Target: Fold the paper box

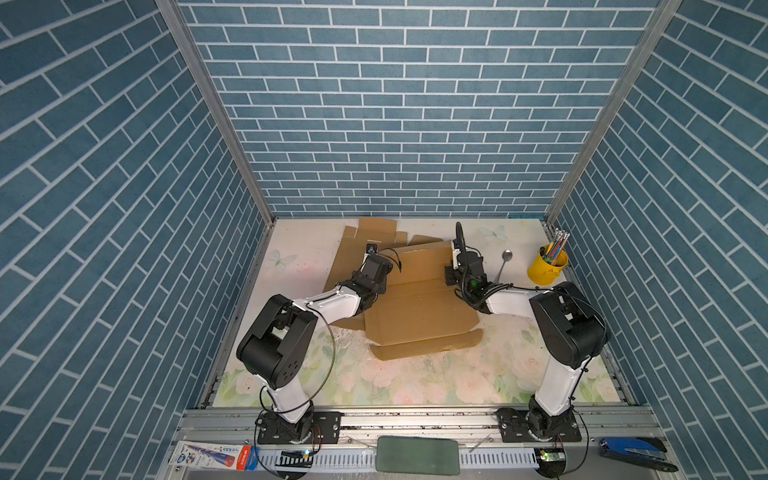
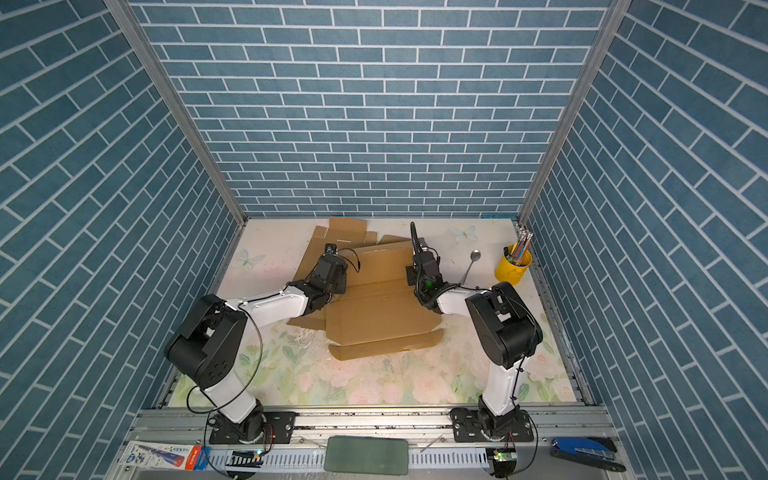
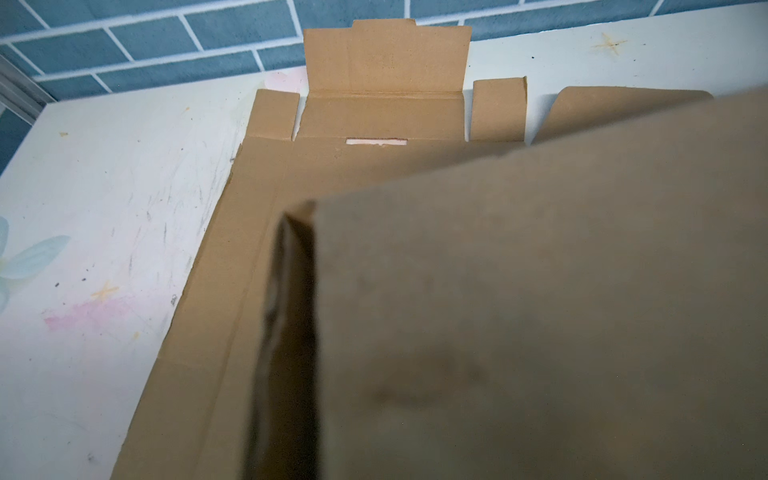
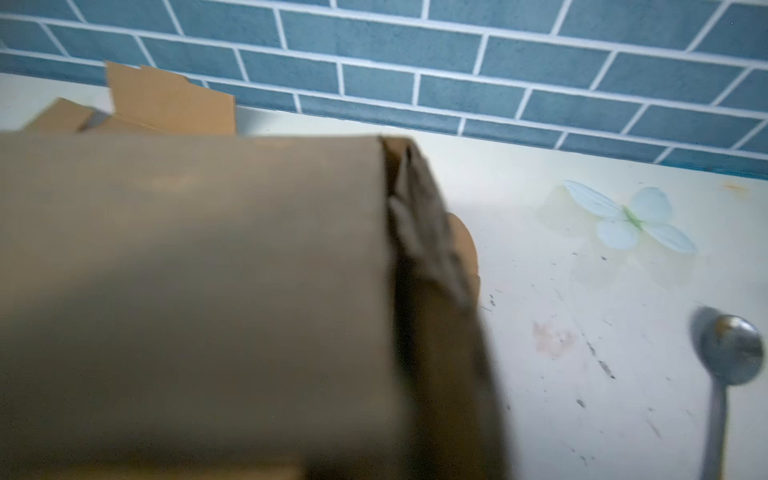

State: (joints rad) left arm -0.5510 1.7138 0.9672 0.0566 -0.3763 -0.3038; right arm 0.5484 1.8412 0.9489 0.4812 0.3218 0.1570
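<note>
The paper box (image 1: 419,320) (image 2: 378,318) is a brown cardboard blank lying mostly flat at the table's middle and back. One wide panel (image 1: 419,262) (image 2: 380,262) stands tilted up between my two arms. My left gripper (image 1: 386,272) (image 2: 343,272) is at the panel's left edge and my right gripper (image 1: 449,276) (image 2: 410,274) at its right edge. The panel (image 3: 540,291) (image 4: 208,291) fills both wrist views right up to the lens and hides the jaws. Both grippers are shut, seemingly on the panel's side edges. The rear flap (image 3: 386,58) stands up against the back wall.
A spoon (image 1: 504,262) (image 4: 731,349) lies right of the right gripper. A yellow cup of pens (image 1: 547,264) stands at the back right. Blue brick walls close in three sides. A blue tool (image 1: 631,451), a green pad (image 1: 417,455) and a packet (image 1: 212,455) lie on the front rail.
</note>
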